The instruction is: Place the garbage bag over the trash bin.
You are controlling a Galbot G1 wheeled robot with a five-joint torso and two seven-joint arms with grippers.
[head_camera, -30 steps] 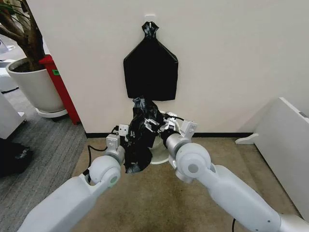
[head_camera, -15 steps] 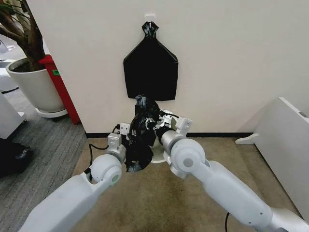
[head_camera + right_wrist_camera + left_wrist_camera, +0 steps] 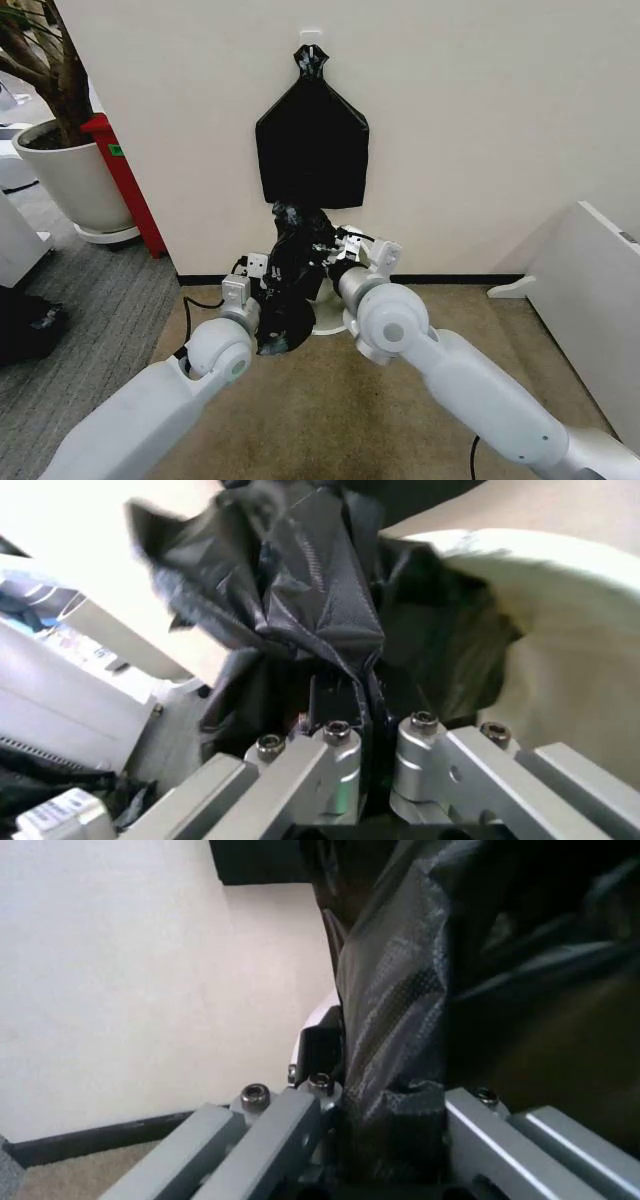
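Head view: both arms reach forward to wall. Garbage bag bunched, held up between left hand and right hand, just over trash bin on carpet at wall base. Black knotted bundle hangs on wall above. Plant pot far left.

Left wrist view: left hand pinching fold of garbage bag; plastic rises from between fingers.

Right wrist view: right hand pressed together on garbage bag pleat; trash bin rim just beyond, bag partly draped inside.
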